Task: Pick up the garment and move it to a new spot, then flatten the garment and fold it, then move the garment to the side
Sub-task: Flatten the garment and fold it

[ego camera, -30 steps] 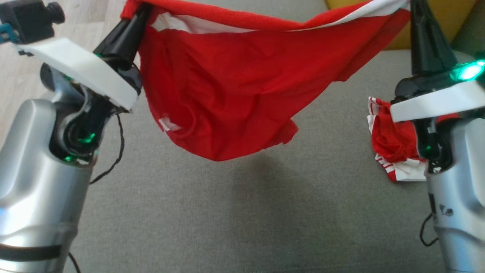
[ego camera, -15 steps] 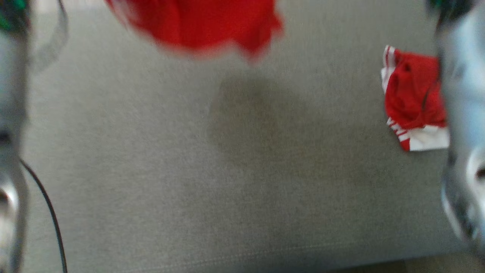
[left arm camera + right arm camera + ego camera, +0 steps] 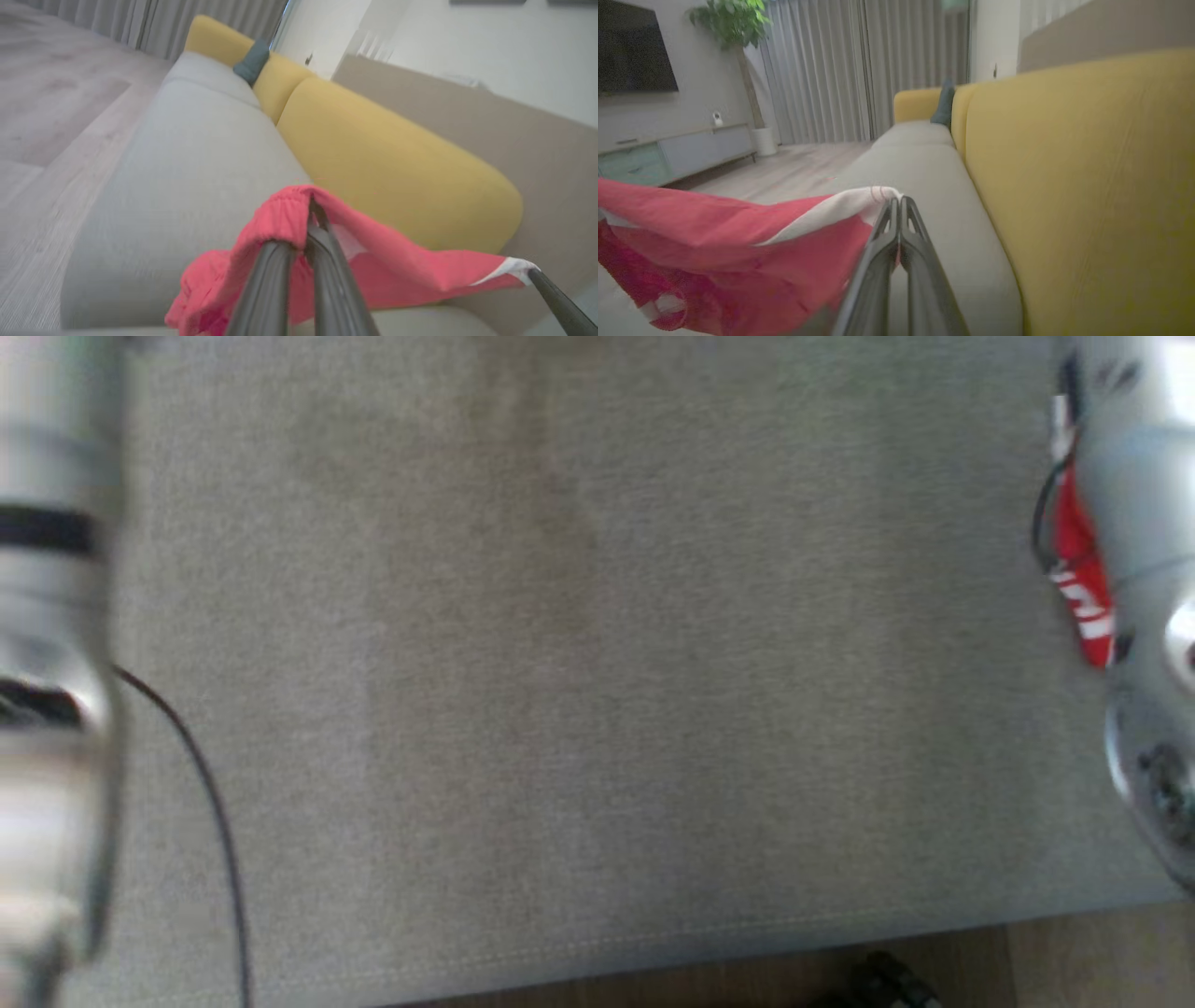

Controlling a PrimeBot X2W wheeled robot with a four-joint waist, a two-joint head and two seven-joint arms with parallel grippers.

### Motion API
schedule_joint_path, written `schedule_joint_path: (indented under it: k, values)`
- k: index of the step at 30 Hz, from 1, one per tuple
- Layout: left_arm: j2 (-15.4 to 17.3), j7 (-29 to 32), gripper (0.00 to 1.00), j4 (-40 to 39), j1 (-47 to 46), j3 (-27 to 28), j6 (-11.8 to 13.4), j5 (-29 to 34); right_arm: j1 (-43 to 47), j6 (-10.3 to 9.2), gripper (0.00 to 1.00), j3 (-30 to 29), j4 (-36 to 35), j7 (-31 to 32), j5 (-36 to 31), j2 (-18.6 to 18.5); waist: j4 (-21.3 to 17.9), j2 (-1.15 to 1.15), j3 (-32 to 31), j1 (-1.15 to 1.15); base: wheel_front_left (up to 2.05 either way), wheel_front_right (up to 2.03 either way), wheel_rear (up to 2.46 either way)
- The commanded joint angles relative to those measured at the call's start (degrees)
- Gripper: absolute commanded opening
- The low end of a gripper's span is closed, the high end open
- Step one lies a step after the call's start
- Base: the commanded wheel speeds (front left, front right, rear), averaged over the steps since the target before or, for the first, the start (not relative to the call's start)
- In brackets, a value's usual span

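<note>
The garment (image 3: 397, 270) is red with a white-trimmed edge and hangs stretched in the air above the grey sofa seat (image 3: 187, 177). My left gripper (image 3: 312, 205) is shut on its gathered elastic band. My right gripper (image 3: 899, 200) is shut on the white-trimmed corner of the garment (image 3: 714, 242), and its dark fingertip (image 3: 537, 280) appears at that corner in the left wrist view. In the head view my pale left forearm (image 3: 47, 616) and right forearm (image 3: 1139, 523) stand at the two side edges over the seat (image 3: 597, 663).
A second red and white cloth (image 3: 1078, 579) lies on the seat, half hidden behind my right forearm. Yellow back cushions (image 3: 1087, 186) line the sofa's rear. The seat's front edge (image 3: 653, 943) borders wooden floor. A black cable (image 3: 205, 803) hangs from my left arm.
The head camera has tilted down toward the seat's front edge, so the stretched garment has slid out of that view at the top. Both grips look unchanged.
</note>
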Motion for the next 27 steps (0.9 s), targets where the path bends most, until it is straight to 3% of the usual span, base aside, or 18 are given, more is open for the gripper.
schedule_joint_path:
  k: [1, 5, 10, 15, 21, 27]
  values:
    - [1.41, -0.99, 0.00, -1.79, 0.66, -1.75, -0.32, 0.12, 1.34, -0.05, 0.00, 1.59, 0.53, -0.41, 0.51, 1.31, 1.56, 0.00, 1.15, -0.02, 0.00, 0.00, 0.00]
    - [1.85, -2.26, 0.00, -3.94, 8.99, -10.66, -0.36, -1.16, 5.69, -0.05, 0.00, 6.11, 6.29, 1.09, 0.69, 1.31, 2.42, 0.00, 0.44, -0.02, 0.00, 0.00, 0.00]
    - [5.94, -4.17, 0.00, -6.78, 18.66, -23.00, -0.37, -1.43, 10.63, -0.05, 0.00, 11.81, 10.38, 4.90, 1.15, 0.78, 3.02, 0.00, -2.64, -0.02, 0.00, 0.00, 0.00]
    - [9.10, -6.14, 0.00, -8.78, 25.07, -32.68, -0.38, -2.07, 15.46, -0.05, 0.00, 17.96, 11.19, 8.85, 2.84, -2.48, 3.63, 0.00, -6.43, -0.02, 0.00, 0.00, 0.00]
    - [10.51, -8.19, 0.00, -9.24, 28.27, -38.53, -0.38, -3.09, 20.63, -0.05, 0.00, 25.17, 9.10, 14.16, 6.91, -6.94, 3.98, 0.00, -10.46, -0.02, 0.00, 0.00, 0.00]
    - [10.87, -9.24, 0.00, -9.29, 29.47, -38.97, -0.38, -4.24, 23.34, -0.05, 0.00, 29.67, 4.77, 16.81, 11.85, -11.25, 3.86, 0.00, -13.16, -0.02, 0.00, 0.00, 0.00]
